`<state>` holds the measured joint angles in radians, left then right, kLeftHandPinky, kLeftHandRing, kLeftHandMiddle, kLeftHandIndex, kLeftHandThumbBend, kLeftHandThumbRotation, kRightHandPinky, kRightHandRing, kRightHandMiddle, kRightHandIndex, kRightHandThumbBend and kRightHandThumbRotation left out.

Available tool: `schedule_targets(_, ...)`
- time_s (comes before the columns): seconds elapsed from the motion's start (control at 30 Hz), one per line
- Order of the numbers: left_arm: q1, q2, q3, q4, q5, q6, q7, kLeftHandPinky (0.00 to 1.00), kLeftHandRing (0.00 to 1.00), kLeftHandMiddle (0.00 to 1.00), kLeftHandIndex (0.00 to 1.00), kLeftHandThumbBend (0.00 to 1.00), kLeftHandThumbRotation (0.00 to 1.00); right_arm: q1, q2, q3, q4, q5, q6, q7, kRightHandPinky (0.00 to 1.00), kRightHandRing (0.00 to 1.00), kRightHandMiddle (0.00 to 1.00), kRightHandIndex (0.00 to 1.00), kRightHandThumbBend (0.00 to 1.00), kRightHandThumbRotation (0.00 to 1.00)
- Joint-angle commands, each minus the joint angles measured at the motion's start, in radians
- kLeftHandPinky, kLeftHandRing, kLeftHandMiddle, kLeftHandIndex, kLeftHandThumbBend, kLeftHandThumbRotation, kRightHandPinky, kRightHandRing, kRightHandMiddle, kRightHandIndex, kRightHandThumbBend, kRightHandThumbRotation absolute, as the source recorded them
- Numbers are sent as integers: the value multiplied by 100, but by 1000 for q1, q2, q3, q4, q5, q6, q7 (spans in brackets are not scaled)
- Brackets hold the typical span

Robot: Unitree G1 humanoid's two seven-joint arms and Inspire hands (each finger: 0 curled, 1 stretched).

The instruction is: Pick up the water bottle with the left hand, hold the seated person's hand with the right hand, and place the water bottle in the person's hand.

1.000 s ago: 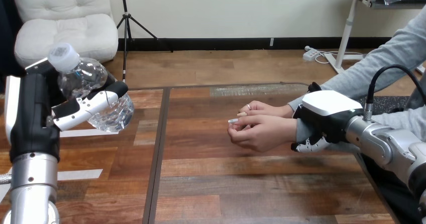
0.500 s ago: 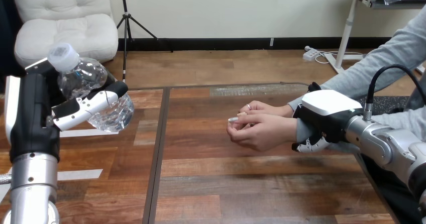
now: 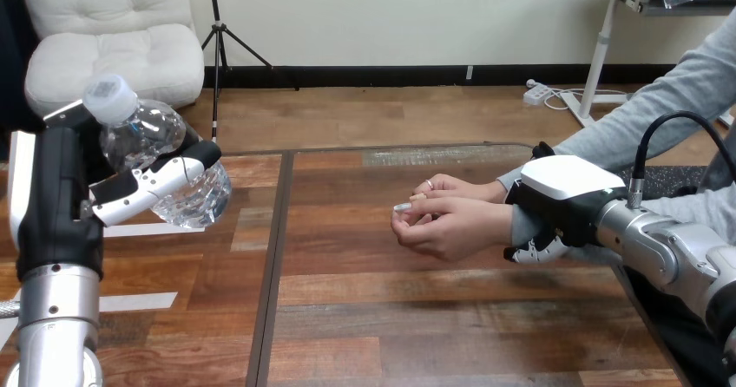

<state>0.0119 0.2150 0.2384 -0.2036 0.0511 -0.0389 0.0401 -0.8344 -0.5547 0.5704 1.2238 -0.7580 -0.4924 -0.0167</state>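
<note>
Aloft, tilted water bottle [image 3: 144,137], clasped by left robot hand [image 3: 65,198], cap upper-left

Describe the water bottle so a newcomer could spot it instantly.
Start at the wooden table, left edge, where the robot's left arm rises. Its left hand grips a clear water bottle, tilted, held in the air. It is the only see-through thing, pale cap pointing up-left, well apart from the person's hands at the right.
</note>
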Motion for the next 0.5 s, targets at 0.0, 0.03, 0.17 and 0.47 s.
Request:
schedule_targets(0.0,-37,1,5,-59,-1,-16,9,27,33,39,40,71,0,-63,-17,-32,-23,25,-16,-17,22,28,36,39,44,21)
schedule_targets(0.03,-38,1,5,-59,-2,-16,9,27,33,39,40,71,0,-63,-17,-33,-23,26,-16,-16,22,28,36,39,44,21)
schedule_targets(0.17,-37,3,5,-56,-5,-19,6,27,33,39,40,71,0,-60,-17,-37,-24,33,-20,-15,22,28,36,39,44,21)
schedule_targets(0.47,-39,4,5,-51,-12,-21,0,27,33,39,40,70,0,-58,-20,-49,-30,52,-32,-10,22,28,36,38,45,19)
